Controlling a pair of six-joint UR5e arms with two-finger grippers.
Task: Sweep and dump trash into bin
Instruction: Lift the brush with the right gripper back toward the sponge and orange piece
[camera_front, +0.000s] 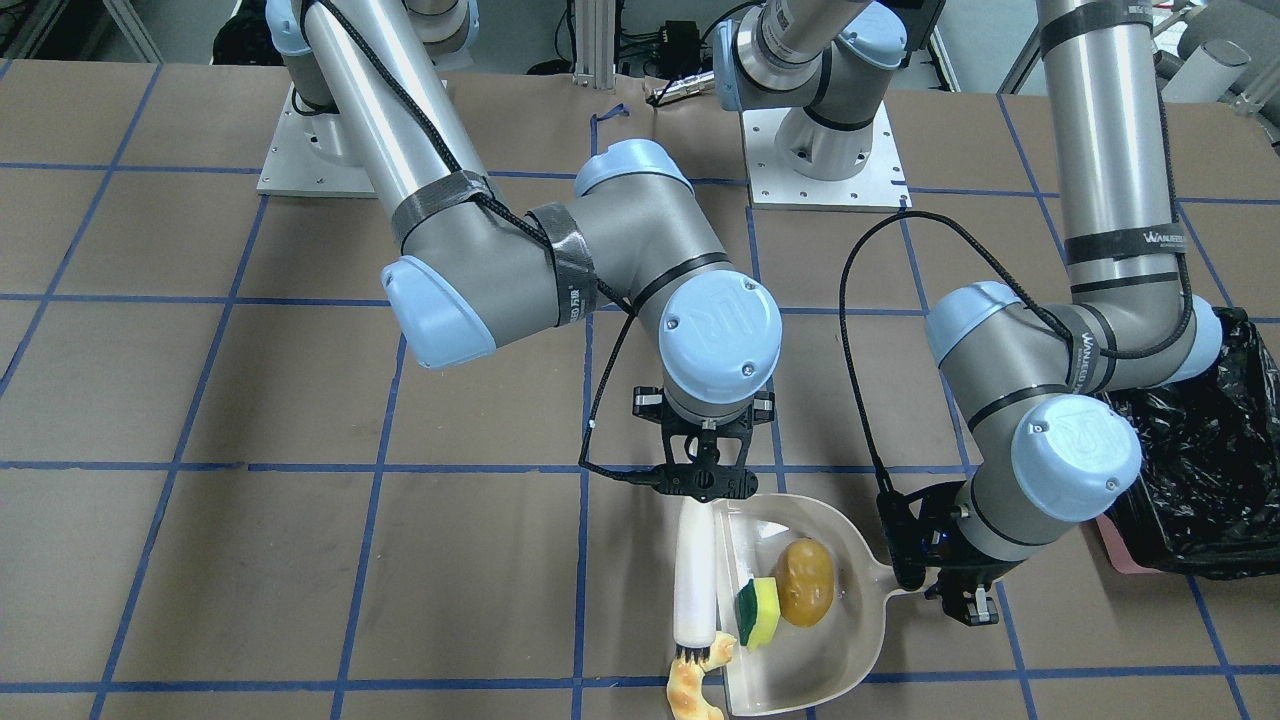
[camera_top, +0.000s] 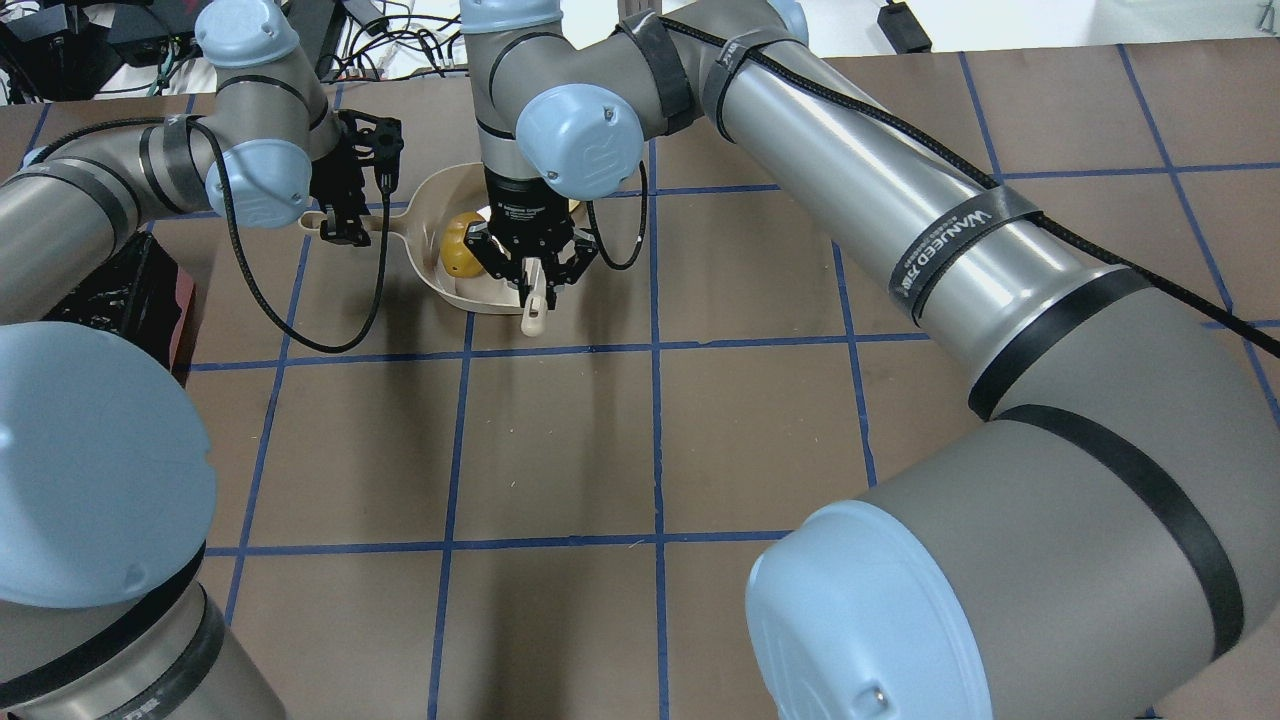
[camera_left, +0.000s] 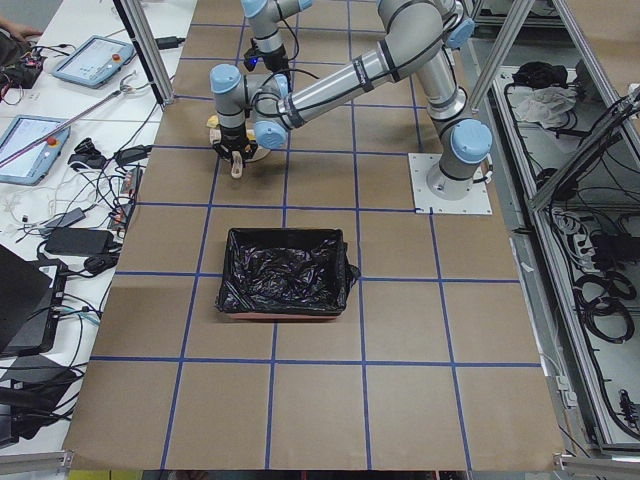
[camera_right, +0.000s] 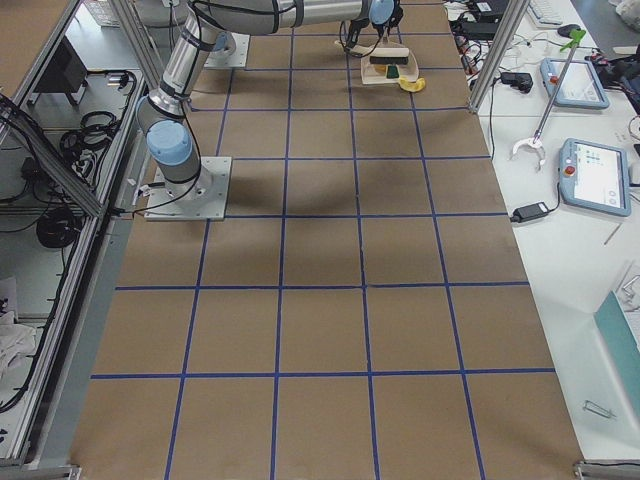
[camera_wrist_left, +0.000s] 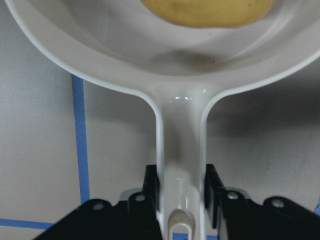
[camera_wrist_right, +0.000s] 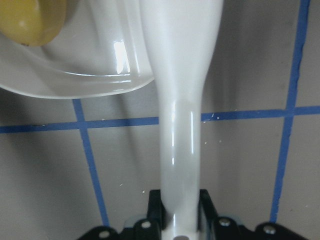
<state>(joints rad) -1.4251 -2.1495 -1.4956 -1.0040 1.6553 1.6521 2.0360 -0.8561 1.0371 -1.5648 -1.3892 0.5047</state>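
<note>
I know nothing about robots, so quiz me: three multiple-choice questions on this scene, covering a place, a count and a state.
1. Where is the croissant-like piece?
A. inside the dustpan
B. on the table beside the brush bristles, outside the dustpan's lip
C. in a gripper

2. How many trash items lie in the dustpan?
A. none
B. three
C. two

3. The left gripper is:
A. shut on the dustpan's handle
B. open and empty
C. shut on the brush

Answers: 1 B, it lies outside the dustpan; 2 C, the potato-like lump and sponge sit inside; 3 A, the left wrist view shows the clamp.
</note>
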